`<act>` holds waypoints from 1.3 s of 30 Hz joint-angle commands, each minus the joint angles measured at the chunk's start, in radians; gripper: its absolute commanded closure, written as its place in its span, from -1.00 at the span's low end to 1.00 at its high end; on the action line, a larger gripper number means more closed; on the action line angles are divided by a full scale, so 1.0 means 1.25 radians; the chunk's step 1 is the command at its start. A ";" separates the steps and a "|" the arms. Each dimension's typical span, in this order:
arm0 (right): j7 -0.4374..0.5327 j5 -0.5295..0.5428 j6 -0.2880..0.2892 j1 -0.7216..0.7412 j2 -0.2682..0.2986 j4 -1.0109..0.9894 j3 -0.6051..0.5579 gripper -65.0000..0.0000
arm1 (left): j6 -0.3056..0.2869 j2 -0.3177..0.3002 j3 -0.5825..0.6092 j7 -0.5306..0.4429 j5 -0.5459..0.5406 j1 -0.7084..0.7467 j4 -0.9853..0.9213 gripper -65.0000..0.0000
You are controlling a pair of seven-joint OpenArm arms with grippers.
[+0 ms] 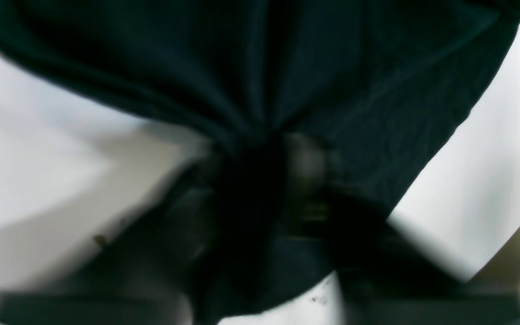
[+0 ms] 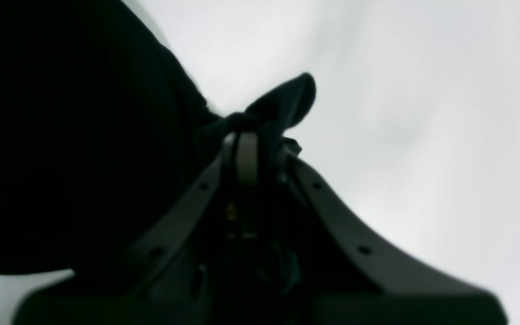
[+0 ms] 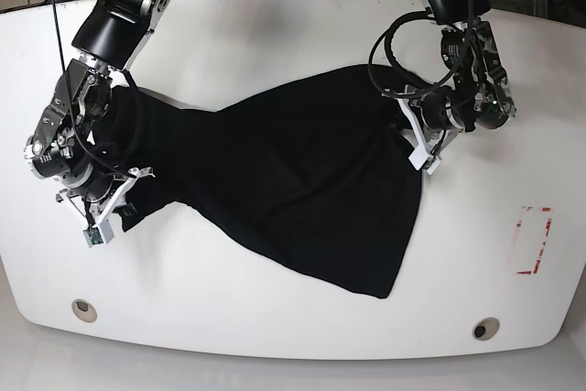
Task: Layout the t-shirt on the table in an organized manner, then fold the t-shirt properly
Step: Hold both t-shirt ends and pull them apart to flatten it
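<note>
Clamped on a gathered fold of the black t-shirt [image 3: 302, 180] with the left hand [image 3: 426, 148], near its upper right part in the base view, with cloth spreading out on both sides of the grip. Clamped too with the right hand [image 3: 114, 203], on a bunched bit at the far left end, with a small tuft poking out past the fingertips [image 2: 242, 162]. Stretched between both hands over the white table [image 3: 275, 336], plain black side showing, with a broad flap reaching down toward the near edge and ending in a corner. Creased and pinched in at the left grip, not laid flat. Partly hidden under the left arm [image 3: 467, 52] and the right arm [image 3: 110, 34], with dark cables [image 3: 59, 34] looping around. Set apart from the cloth, to the right, a red-and-white tape rectangle [image 3: 534, 240]. Near the front edge, a round hole [image 3: 83, 310] at left and another hole [image 3: 486, 329] at right. Dotted beside the cloth in the left wrist view, dark specks [image 1: 100, 240]
</note>
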 commanded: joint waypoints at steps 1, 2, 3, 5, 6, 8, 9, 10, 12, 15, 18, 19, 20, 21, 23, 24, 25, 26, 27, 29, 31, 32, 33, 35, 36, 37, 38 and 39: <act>0.015 0.012 -0.001 0.015 0.010 0.013 0.003 0.93 | 0.007 0.001 0.004 0.046 0.068 0.011 -0.008 0.95; 0.015 0.012 -0.001 0.014 0.010 0.013 0.003 0.93 | 0.007 0.001 0.004 0.037 0.068 0.011 -0.008 0.93; 0.016 0.011 -0.001 0.014 0.010 0.013 0.003 0.93 | 0.007 -0.001 0.003 0.028 0.068 0.011 -0.008 0.92; 0.016 0.011 -0.001 0.013 0.010 0.013 0.003 0.93 | 0.007 -0.002 0.001 0.014 0.069 0.011 -0.008 0.93; 0.016 0.011 -0.001 0.011 0.010 0.013 0.003 0.93 | 0.007 -0.003 0.000 0.008 0.070 0.011 -0.008 0.93; 0.016 0.010 -0.001 0.011 0.010 0.013 0.003 0.93 | 0.007 -0.004 0.000 -0.002 0.070 0.011 -0.007 0.94; 0.016 0.009 -0.001 0.011 0.010 0.013 0.003 0.93 | 0.007 -0.009 0.000 -0.004 0.070 0.011 -0.006 0.94; 0.016 0.009 -0.001 0.011 0.010 0.013 0.003 0.93 | 0.007 -0.015 0.000 -0.006 0.070 0.011 -0.003 0.95; 0.016 0.009 -0.001 0.010 0.010 0.013 0.003 0.93 | 0.007 -0.023 0.000 -0.009 0.070 0.011 0.004 0.96; 0.016 0.006 -0.001 0.010 0.010 0.013 0.003 0.93 | 0.007 -0.023 0.003 -0.009 0.069 0.011 0.015 0.97; 0.016 0.006 -0.001 0.010 0.010 0.012 0.003 0.94 | 0.007 -0.023 0.003 -0.008 0.069 0.010 0.031 0.97; 0.016 0.006 -0.001 0.010 0.010 0.012 0.003 0.94 | 0.007 -0.023 0.004 -0.005 0.068 0.010 0.036 0.97; 0.016 0.006 -0.001 0.009 0.010 0.012 0.003 0.94 | 0.007 -0.023 0.004 -0.005 0.068 0.010 0.038 0.96; 0.016 0.006 -0.001 0.009 0.010 0.012 0.003 0.94 | 0.007 -0.023 0.004 -0.004 0.068 0.009 0.040 0.96; 0.016 0.006 -0.001 0.009 0.010 0.012 0.003 0.94 | 0.020 -0.023 0.004 -0.003 0.066 0.009 0.040 0.95; 0.016 0.006 -0.001 0.009 0.010 0.012 0.003 0.94 | 0.024 -0.023 0.004 -0.003 0.066 0.009 0.040 0.95; 0.016 0.006 -0.001 0.009 0.010 0.012 0.003 0.94 | 0.026 -0.023 0.003 -0.003 0.066 0.009 0.040 0.95; 0.016 0.006 -0.001 0.009 0.010 0.012 0.003 0.94 | 0.026 -0.023 0.001 -0.003 0.066 0.009 0.040 0.95; 0.016 0.006 -0.001 0.009 0.010 0.012 0.003 0.94 | 0.026 -0.023 0.000 -0.003 0.066 0.009 0.040 0.95; 0.016 0.006 -0.001 0.009 0.010 0.012 0.003 0.94 | 0.026 -0.021 -0.001 -0.003 0.066 0.010 0.040 0.95; 0.016 0.006 -0.001 0.009 0.010 0.013 0.003 0.94 | 0.026 -0.021 -0.001 -0.003 0.066 0.010 0.041 0.96; 0.016 0.006 -0.001 0.009 0.010 0.013 0.003 0.94 | 0.021 -0.021 -0.001 -0.003 0.065 0.010 0.041 0.97; 0.016 0.006 -0.001 0.009 0.010 0.013 0.003 0.94 | 0.019 -0.021 -0.002 -0.003 0.065 0.010 0.041 0.98; 0.016 0.006 -0.001 0.009 0.010 0.013 0.003 0.94 | 0.018 -0.021 -0.002 -0.003 0.065 0.010 0.041 1.00; 0.016 0.006 -0.001 0.009 0.010 0.013 0.003 0.94 | 0.014 -0.021 -0.002 -0.003 0.065 0.010 0.041 1.00; 0.016 0.006 -0.001 0.009 0.008 0.013 0.003 0.94 | 0.008 -0.021 -0.002 -0.003 0.065 0.010 0.041 1.00; 0.016 0.006 -0.001 0.008 0.008 0.013 0.003 0.94 | 0.007 -0.021 -0.002 -0.003 0.065 0.010 0.041 1.00; 0.016 0.006 -0.001 0.008 0.008 0.013 0.003 0.94 | 0.007 -0.021 -0.002 -0.003 0.065 0.010 0.041 1.00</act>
